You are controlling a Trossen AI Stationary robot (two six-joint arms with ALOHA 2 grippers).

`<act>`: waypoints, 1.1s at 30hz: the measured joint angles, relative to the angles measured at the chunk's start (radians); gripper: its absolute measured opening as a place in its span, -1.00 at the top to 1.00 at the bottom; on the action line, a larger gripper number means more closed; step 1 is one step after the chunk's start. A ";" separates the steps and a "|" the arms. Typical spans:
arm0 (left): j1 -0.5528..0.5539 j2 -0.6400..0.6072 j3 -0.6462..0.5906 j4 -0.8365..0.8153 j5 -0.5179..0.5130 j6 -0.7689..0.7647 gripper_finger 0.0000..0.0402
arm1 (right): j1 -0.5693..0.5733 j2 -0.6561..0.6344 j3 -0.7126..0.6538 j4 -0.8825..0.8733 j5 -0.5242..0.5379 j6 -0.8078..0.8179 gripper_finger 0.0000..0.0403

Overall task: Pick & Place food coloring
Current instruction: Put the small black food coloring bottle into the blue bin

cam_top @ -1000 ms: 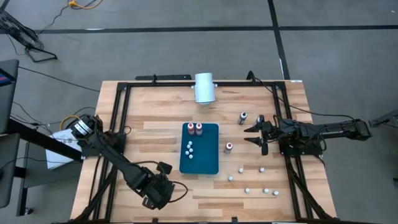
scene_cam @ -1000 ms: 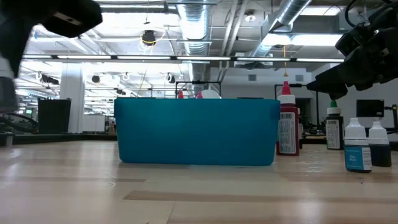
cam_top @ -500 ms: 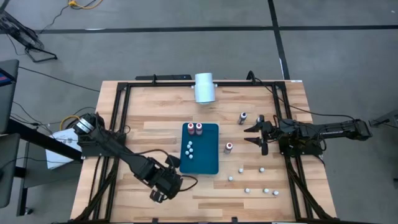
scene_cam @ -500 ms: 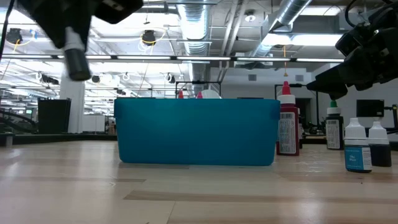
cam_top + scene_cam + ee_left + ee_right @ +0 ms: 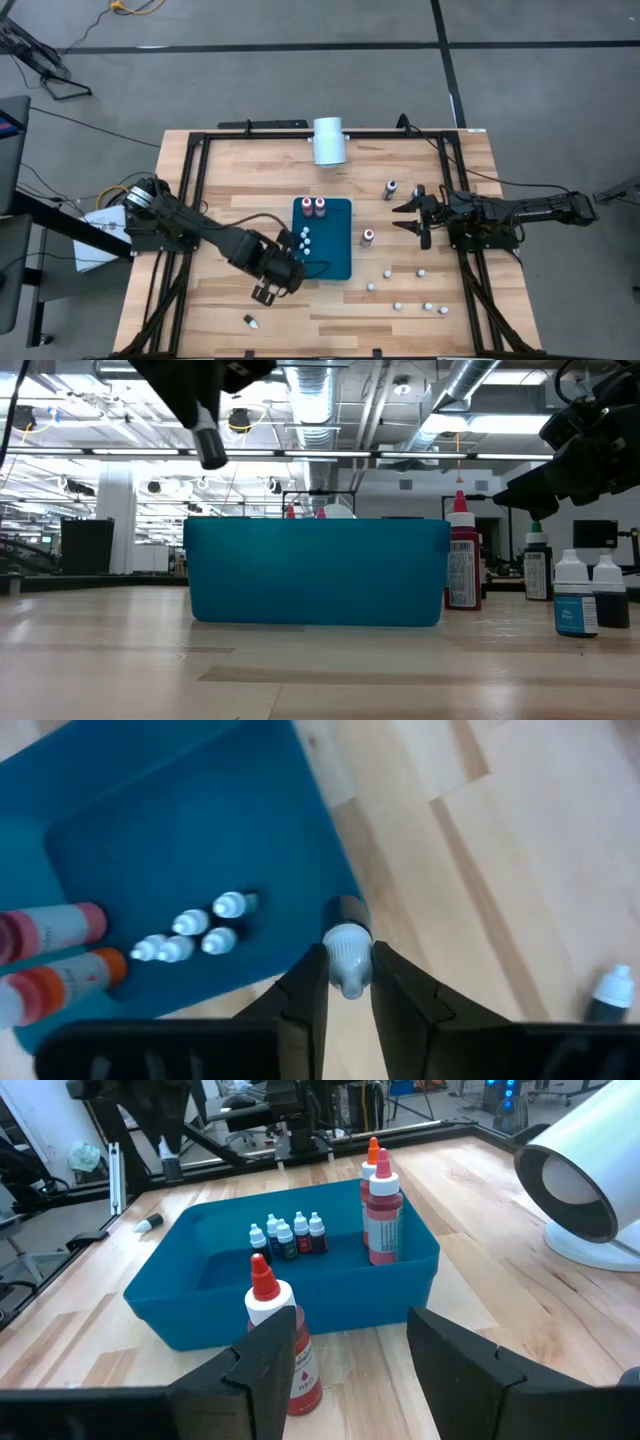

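- The left claw (image 5: 268, 291) hovers above the bench (image 5: 240, 170) at the near-left corner of the blue tray (image 5: 338, 268), pinched tight on a small food-coloring bottle (image 5: 347, 942) with a pale cap, held between its two dark fingers (image 5: 305, 990).
- In the low view that same bottle (image 5: 209, 448) hangs high in the air, above and left of the tray's front wall (image 5: 318, 572).
- Inside the tray stand two tall reddish bottles (image 5: 314, 207) at the far end and a cluster of tiny white-capped bottles (image 5: 305, 240) near the middle.
- One tall red bottle (image 5: 368, 237) stands on the wood just beside the tray's right wall; a darker bottle (image 5: 390, 189) stands farther back, well apart from the tray.
- Several tiny whitish bottles (image 5: 420, 300) are scattered on the bench's near-right part.
- A single small bottle (image 5: 249, 321) lies on its side near the front-left edge, well apart from the rest.
- The right claw (image 5: 409, 217) waits over the right side of the bench with its fingers spread wide, holding nothing, near the dark bottle.
- A large white cylinder (image 5: 328, 141) lies at the far edge of the bench, behind the tray.
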 joint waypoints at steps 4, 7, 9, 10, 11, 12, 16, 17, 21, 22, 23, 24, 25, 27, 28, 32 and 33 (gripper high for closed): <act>0.045 0.000 0.000 -0.002 -0.001 0.041 0.73 | 0.000 0.000 0.000 0.000 0.000 0.000 0.09; 0.073 0.000 0.000 -0.003 -0.001 0.067 0.73 | 0.000 0.000 0.000 0.000 0.000 0.000 0.09; 0.092 0.001 0.000 -0.003 -0.001 0.081 0.73 | 0.000 0.000 0.000 0.000 0.000 0.000 0.09; 0.101 0.004 0.001 -0.004 -0.001 0.086 0.73 | 0.000 0.000 0.000 0.000 0.000 0.000 0.09; 0.113 0.007 0.001 -0.004 -0.001 0.091 0.73 | 0.000 0.000 0.000 0.000 0.000 0.000 0.09; 0.123 0.010 0.001 -0.007 -0.001 0.095 0.73 | 0.000 0.000 0.000 0.000 0.000 0.000 0.09; 0.163 0.010 0.001 -0.015 0.014 0.099 0.73 | 0.000 0.000 0.000 0.000 0.000 0.000 0.09; 0.172 0.010 0.001 -0.019 0.018 0.099 0.73 | 0.000 0.000 0.000 0.000 0.000 0.000 0.09; 0.193 0.029 0.001 -0.024 0.021 0.099 0.73 | 0.000 0.000 0.000 0.000 0.000 0.000 0.09; 0.195 0.031 -0.001 -0.027 0.027 0.098 0.73 | 0.000 0.000 0.000 0.000 0.000 0.000 0.09; 0.197 0.034 0.000 -0.028 0.035 0.097 0.73 | 0.000 0.000 0.000 0.000 0.000 0.000 0.09; 0.200 0.042 0.005 -0.027 0.036 0.098 0.73 | 0.000 0.000 0.000 0.000 0.000 0.000 0.09; 0.201 0.049 0.007 -0.022 0.038 0.100 0.73 | 0.000 0.000 0.000 0.000 0.000 0.000 0.09; 0.201 0.071 0.012 -0.029 0.054 0.101 0.73 | 0.000 0.000 0.000 0.002 0.000 0.000 0.09; 0.202 0.083 0.023 -0.038 0.055 0.101 0.73 | 0.000 0.000 0.000 -0.001 0.000 0.000 0.09; 0.202 0.128 0.059 -0.049 0.054 0.110 0.73 | 0.000 0.001 0.000 0.003 0.000 0.000 0.09; 0.201 0.140 0.067 -0.055 0.054 0.116 0.73 | 0.000 -0.001 0.000 -0.001 0.000 0.000 0.09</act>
